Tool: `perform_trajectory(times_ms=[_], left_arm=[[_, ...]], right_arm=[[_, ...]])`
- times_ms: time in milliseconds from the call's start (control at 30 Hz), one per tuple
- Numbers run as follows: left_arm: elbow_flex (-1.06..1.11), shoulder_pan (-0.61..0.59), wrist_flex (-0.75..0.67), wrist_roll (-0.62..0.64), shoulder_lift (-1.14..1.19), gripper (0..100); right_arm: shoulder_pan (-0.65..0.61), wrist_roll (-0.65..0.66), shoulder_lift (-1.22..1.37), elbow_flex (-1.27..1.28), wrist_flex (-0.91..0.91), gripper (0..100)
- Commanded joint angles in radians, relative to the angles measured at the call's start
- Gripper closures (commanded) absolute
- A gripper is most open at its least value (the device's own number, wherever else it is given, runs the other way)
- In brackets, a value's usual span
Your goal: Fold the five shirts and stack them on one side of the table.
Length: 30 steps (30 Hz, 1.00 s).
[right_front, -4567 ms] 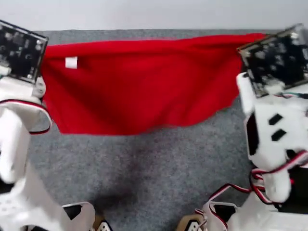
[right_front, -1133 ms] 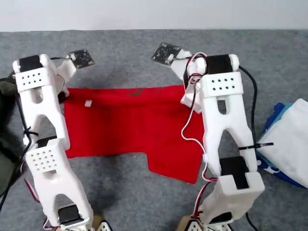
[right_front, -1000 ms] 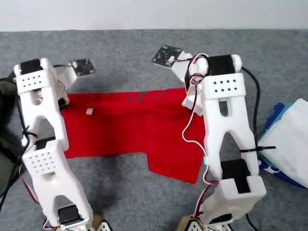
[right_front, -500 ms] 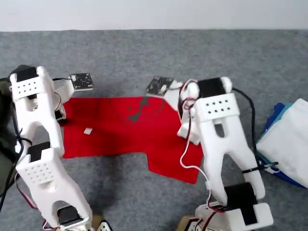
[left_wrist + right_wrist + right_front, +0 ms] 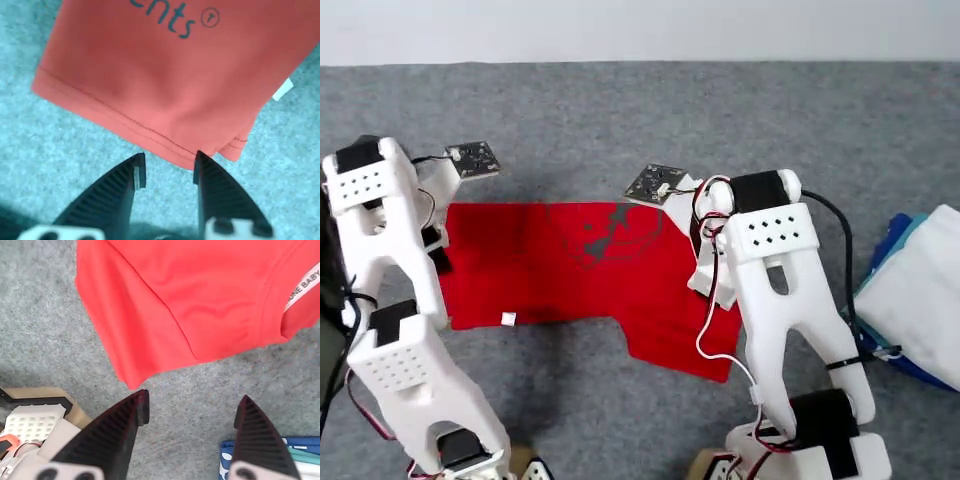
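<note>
- The red shirt lies flat on the grey table, between the two arms. It looks folded once already.
- Its long way runs from one arm across to the other. A sleeve flap sticks out on the right arm's side, toward the arms' feet.
- The left pincer is open and holds nothing. A corner of the shirt's short edge is just in front of its tips.
- The right pincer is open wide and holds nothing. Grey table shows between its fingers, and the sleeve flap's edge is just ahead of them.
- The left arm bends down at the shirt's left end. The right arm leans over the shirt's right end.
- Each arm is closest to its own end of the shirt. I think the next job is to grab an edge and fold again, so each pincer needs to dip a little forward to catch cloth.
- A pile of folded shirts, white on top, sits off to the right, apart from the red one.
</note>
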Motion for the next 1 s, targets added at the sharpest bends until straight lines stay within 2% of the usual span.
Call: perform_trajectory(times_ms=[0,133,267,400,467,600,833,967], left_arm=[[-0.004,0.0,0.028,0.006,-0.08,84],[-0.005,0.0,0.02,-0.023,-0.107,86],[-0.001,0.029,0.006,-0.02,-0.089,98],[-0.005,0.048,0.005,0.126,-0.071,99],[-0.005,0.044,0.005,0.18,-0.071,99],[-0.005,0.02,0.006,0.184,-0.071,99],[-0.005,-0.014,0.009,0.184,-0.071,99],[-0.005,-0.012,0.011,0.184,-0.072,99]], right_arm=[[0.01,-0.015,0.005,-0.023,-0.076,72.1],[0.053,-0.015,0.101,-0.025,-0.243,73.2],[0.073,-0.015,0.196,-0.025,-0.461,85.7],[0.074,-0.015,0.3,-0.025,-0.641,99.1],[0.088,-0.012,0.36,-0.025,-0.697,98.0],[0.143,-0.011,0.478,-0.06,-0.808,98.5],[0.194,-0.012,0.739,-0.4,-0.796,98.4],[0.148,-0.015,0.805,-0.603,-0.602,98.0]])
